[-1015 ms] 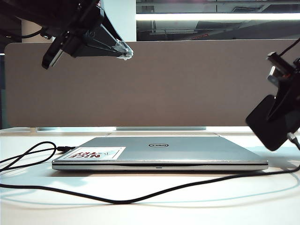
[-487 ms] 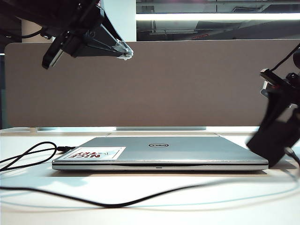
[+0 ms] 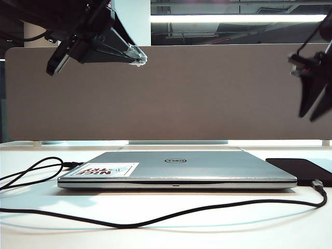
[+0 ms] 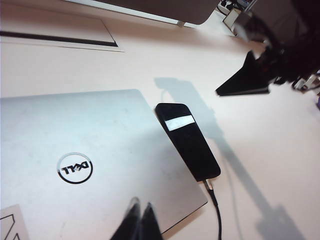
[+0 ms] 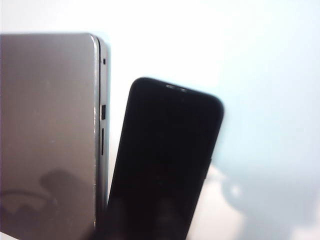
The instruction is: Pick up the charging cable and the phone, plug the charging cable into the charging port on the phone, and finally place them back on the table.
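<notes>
Above the phone [image 3: 301, 165], my right gripper [image 3: 314, 106] hangs with jaws parted, empty. Phone flat on the table [image 3: 218, 228] just beside the laptop [image 3: 176, 168], charging cable [image 3: 155, 218] plugged in. High at left, my left gripper [image 3: 136, 56] pinched closed, empty.

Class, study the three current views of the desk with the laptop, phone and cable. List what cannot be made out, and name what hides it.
- Charging port: hidden by the plug of the charging cable at the phone edge, left wrist view.
- Right gripper: blurred against the black phone in the right wrist view; a dark silhouette in the exterior view.
- Left gripper: cut off by the picture edge, left wrist view.
- Phone's near end: cut off, right wrist view.
</notes>
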Motion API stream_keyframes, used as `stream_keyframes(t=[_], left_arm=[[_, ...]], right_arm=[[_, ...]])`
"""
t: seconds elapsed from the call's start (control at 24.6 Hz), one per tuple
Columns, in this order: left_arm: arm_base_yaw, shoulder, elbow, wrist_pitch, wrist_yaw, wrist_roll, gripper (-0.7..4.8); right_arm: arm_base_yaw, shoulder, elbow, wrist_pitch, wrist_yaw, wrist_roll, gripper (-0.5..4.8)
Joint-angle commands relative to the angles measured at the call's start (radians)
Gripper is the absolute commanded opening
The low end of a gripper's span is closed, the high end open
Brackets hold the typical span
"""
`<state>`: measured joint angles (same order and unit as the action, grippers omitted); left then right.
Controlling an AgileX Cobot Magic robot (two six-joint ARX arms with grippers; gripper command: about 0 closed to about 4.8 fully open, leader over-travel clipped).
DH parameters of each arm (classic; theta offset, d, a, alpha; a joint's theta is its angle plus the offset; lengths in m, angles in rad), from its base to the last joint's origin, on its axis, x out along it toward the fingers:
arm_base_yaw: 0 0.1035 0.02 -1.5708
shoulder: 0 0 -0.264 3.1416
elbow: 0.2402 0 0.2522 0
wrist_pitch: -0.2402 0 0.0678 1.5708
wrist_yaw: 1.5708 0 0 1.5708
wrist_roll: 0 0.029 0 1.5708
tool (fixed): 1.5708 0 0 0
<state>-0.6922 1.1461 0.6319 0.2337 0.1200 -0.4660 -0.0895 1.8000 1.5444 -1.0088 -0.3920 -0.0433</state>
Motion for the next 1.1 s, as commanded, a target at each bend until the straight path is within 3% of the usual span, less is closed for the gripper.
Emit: stream_keyframes(t=[0.04,0.24,0.49,0.65,0.81,0.89,1.1], left_arm=[[0.015,-0.011,0.021,-0.053,0.0,0.06,-0.06],[0.058,-0.038,0.1,-0.218,0.0,0.155,-0.05],[0.095,-0.164,0.115,-0.268,0.0,0.209,-0.06],[0.095,-0.255,0.114,-0.39,0.0,0.231,-0.06],[0.095,-0.326,0.104,-0.557,0.0,0.232,-0.05],[0.094,-0.365,0.07,-0.577,0.0,0.24,-0.05],[0.094,-0.436,-0.007,-0.575,0.0,0.257,-0.05]], right_arm=[[0.001,-0.013,0.081,-0.091,0.042,-0.006,-0.05],[0.003,-0.101,0.116,-0.103,0.06,-0.006,-0.06],[0.003,-0.298,0.115,-0.031,0.06,-0.006,-0.06],[0.023,-0.449,0.087,0.065,0.066,-0.005,-0.06],[0.083,-0.666,-0.093,0.286,0.09,-0.005,-0.06],[0.123,-0.773,-0.207,0.374,0.13,0.019,-0.06],[0.163,-0.898,-0.361,0.352,0.214,0.029,-0.06]])
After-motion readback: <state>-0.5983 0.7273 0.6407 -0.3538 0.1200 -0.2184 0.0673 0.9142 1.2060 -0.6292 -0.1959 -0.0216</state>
